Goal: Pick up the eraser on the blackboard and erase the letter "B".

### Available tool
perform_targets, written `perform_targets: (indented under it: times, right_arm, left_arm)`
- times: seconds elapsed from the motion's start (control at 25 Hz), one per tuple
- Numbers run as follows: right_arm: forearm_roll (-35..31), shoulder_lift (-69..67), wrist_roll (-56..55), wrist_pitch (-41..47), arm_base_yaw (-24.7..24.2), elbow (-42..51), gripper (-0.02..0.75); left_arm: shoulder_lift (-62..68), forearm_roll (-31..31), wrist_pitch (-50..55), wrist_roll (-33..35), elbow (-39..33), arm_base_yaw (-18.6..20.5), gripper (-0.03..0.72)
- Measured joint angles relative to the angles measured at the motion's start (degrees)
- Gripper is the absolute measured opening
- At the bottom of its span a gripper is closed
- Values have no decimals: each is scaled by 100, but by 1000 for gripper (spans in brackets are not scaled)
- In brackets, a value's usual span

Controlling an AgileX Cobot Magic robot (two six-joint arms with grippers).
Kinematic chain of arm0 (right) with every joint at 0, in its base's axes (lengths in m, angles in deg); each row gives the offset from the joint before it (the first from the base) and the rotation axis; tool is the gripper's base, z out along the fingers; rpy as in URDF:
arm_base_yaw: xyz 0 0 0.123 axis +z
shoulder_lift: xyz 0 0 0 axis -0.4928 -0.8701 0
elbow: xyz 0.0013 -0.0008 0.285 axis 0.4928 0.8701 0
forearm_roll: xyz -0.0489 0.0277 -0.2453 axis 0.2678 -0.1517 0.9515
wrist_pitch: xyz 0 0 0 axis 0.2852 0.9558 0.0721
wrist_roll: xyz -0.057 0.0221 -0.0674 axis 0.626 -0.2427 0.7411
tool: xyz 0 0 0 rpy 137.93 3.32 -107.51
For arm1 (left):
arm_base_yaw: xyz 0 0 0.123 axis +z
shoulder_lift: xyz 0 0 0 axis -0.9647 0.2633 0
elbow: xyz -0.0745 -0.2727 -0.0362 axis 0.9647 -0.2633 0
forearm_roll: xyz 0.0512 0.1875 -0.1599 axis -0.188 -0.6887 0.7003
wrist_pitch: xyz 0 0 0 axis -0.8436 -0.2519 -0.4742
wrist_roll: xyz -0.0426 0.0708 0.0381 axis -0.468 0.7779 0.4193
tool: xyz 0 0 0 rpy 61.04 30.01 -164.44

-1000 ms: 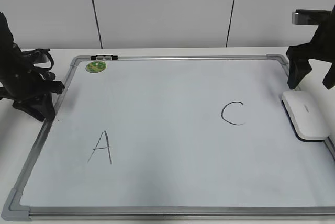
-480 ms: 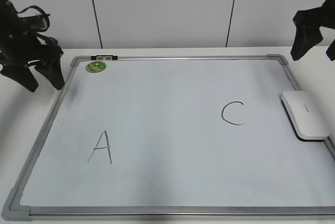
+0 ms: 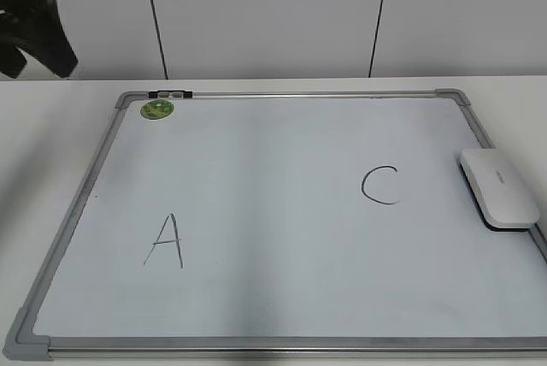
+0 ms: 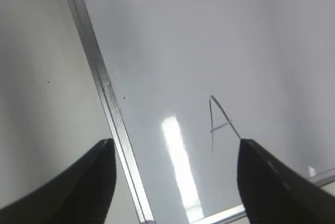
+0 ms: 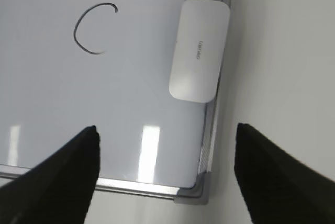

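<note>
Over the last second both arms have been lifted away from the blackboard (image 3: 282,135). The left gripper (image 4: 175,179), which was low beside the left frame, is now seen only as a dark shape at the top left corner of the exterior view. The right gripper (image 5: 165,174), which was standing just above the eraser (image 3: 500,186), has gone out of that view completely. In both wrist views the jaws are spread wide apart, and nothing is held between them.

The eraser has not been moved. It is lying flat at the right edge of the blackboard, against the frame, to the right of the letter "C" (image 3: 380,185). The letter "A" (image 3: 165,242) is at the lower left. Between these two letters the surface is blank, and no letter "B" can be found in any view. It is therefore judged that the erasing is already done, the eraser has been put back, and the arms are being retracted to rest.
</note>
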Motion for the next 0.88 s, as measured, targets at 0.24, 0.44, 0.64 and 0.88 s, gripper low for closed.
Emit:
perform_targets:
  times: [0.24, 0.44, 0.64, 0.88]
  right_arm:
    - [37, 1403, 5, 39, 0, 811, 593]
    - [41, 2571, 5, 65, 0, 1564, 593]
    - [50, 3622, -121, 88, 107, 2404, 593]
    - [200, 4750, -194, 106, 360, 3452, 592]
  left_arm:
    - [-1659, -2, 31, 0, -1127, -84, 510]
    - [-3148, -2, 90, 0, -2159, -106, 478]
    - [-4411, -86, 144, 0, -3000, -106, 474]
    - [-5687, -381, 157, -183, -4068, -106, 475]
